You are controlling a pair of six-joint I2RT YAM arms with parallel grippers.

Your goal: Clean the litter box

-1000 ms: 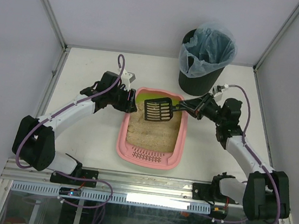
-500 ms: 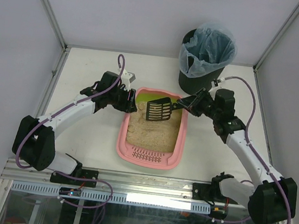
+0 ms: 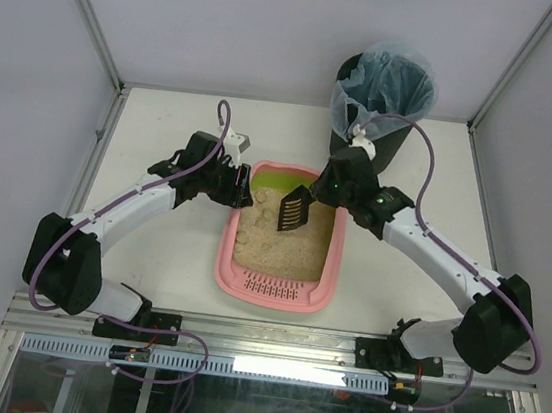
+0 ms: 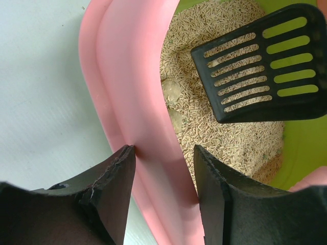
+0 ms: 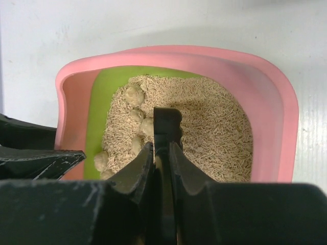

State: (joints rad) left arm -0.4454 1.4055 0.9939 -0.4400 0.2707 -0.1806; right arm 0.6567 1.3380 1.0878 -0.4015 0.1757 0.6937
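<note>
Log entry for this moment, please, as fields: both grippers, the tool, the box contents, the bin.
left gripper: clamped across the litter box left wall, one finger outside, one inside
right gripper: shut on the scoop handle
scoop: black, slotted, blade tilted down over the litter; contact unclear
clumps: several pale lumps near the lime-green end
bin: black, upright, beyond the box, lined with a bluish bag

The left arm (image 3: 130, 204) and right arm (image 3: 446, 260) share white links, bulky black joints, black fingers (image 4: 110, 178) and looping purple cables (image 3: 224, 125).
</note>
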